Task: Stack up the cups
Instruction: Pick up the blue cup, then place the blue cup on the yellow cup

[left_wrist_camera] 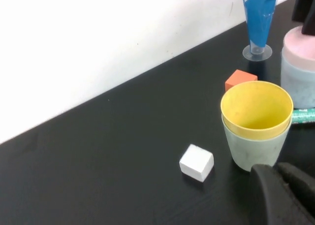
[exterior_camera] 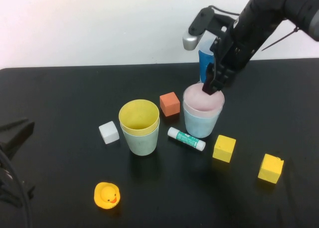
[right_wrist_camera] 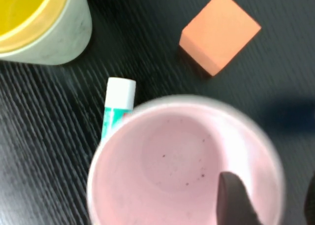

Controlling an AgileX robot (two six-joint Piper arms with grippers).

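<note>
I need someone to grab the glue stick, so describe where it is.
On the black table, find the pink cup under the right pincer; the left pincer is parked far left. The glue stick lies at its base: the only white-and-green tube.

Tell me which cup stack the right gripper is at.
The pink-lined stack: the right gripper is at its rim. The yellow-lined stack stands alone; the left gripper is parked far left.

around the yellow cup (exterior_camera: 139, 119) the way is hemmed by the white cube (exterior_camera: 108, 132) to its left, the orange cube (exterior_camera: 170, 104) behind-right and the glue stick (exterior_camera: 186, 139) to its right, while the table (exterior_camera: 55, 103) farther left lies open.
</note>
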